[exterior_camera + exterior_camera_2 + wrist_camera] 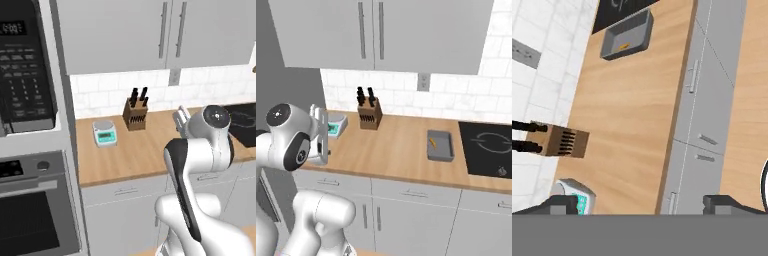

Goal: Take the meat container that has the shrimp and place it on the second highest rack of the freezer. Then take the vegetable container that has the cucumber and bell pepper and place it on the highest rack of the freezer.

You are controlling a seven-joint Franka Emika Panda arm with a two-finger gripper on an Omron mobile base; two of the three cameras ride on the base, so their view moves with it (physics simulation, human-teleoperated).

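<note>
The meat container (443, 149) is a dark-grey tray lying on the wooden counter (396, 150) just left of the cooktop. A small orange shrimp (432, 142) rests inside it. In the hand view the same tray (632, 30) sits at the top with the shrimp (624, 46) in it. My gripper (644, 206) hangs high over the counter's front edge, well to the left of the tray, open, with nothing between its fingertips (562, 204). The hand (320, 134) stands above the counter's left end. The freezer, its racks and the vegetable container are out of view.
A knife block (369, 116) and a small kitchen scale (336, 125) stand at the back left of the counter. The black cooktop (488, 147) lies to the right. A microwave (25, 65) and an oven (35, 210) fill the wall to the left. Upper cabinets (381, 35) hang overhead.
</note>
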